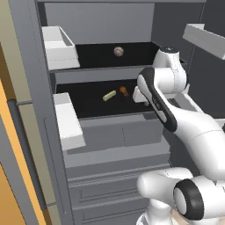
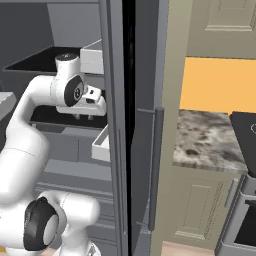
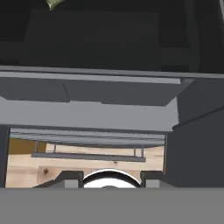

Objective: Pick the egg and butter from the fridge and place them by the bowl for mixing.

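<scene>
The fridge [image 1: 110, 129] stands open in front of me. The egg [image 1: 118, 51], a small pinkish ball, rests on the upper black shelf. On the lower shelf lies the pale yellow-green butter [image 1: 109, 95]; one corner of the butter [image 3: 53, 3] shows at the top left of the hand view. My gripper [image 2: 83, 118] hangs over the right front of the lower shelf, pointing down, right of the butter and apart from it. Its fingertips [image 3: 72, 179] stand apart with nothing between them, so the gripper [image 3: 111, 180] is open. The bowl is out of view.
A small orange lumpy item [image 1: 124, 91] lies just right of the butter. White door bins [image 1: 66, 118] line the left door, and another bin [image 1: 204, 38] sits on the right door. A marble counter [image 2: 210, 140] and a stove edge [image 2: 245, 127] lie to the right.
</scene>
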